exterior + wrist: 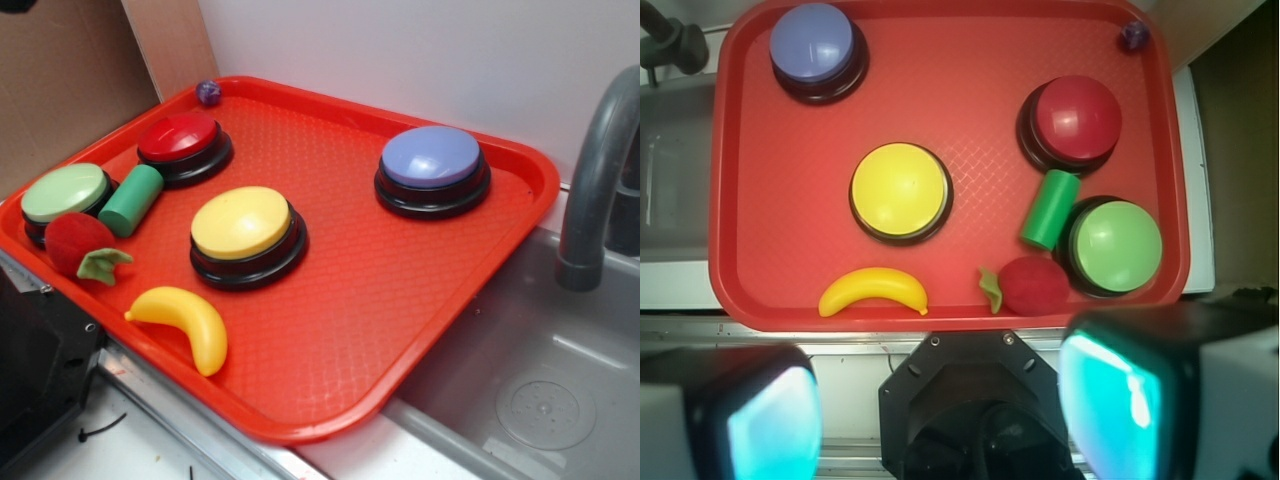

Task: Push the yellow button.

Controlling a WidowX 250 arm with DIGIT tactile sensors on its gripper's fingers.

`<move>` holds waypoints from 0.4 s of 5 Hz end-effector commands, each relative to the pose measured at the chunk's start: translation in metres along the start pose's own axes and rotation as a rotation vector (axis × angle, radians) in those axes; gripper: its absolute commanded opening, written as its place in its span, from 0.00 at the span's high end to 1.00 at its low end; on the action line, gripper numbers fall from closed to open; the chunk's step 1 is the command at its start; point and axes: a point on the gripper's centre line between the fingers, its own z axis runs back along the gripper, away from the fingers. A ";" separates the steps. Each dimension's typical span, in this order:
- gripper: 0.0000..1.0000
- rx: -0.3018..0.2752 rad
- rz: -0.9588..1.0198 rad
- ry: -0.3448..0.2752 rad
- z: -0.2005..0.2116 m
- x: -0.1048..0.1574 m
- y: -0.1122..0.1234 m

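An open gripper (940, 410) hovers high above the red tray (970, 40), not yet approaching the yellow button (900, 190) near the tray's middle, beside a toy banana (872, 290); next, I judge, descend directly onto its dome.

The red tray (520, 165) carries four buttons and toys.

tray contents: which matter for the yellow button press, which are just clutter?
Job: yellow button, gripper.

Clutter: red button, green button, blue button, banana, green cylinder, strawberry, small purple thing, all on the red tray.
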 end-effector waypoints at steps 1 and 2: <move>0.00 0.000 0.000 0.000 0.000 0.000 0.000; 0.00 -0.009 -0.198 -0.061 -0.043 0.040 -0.019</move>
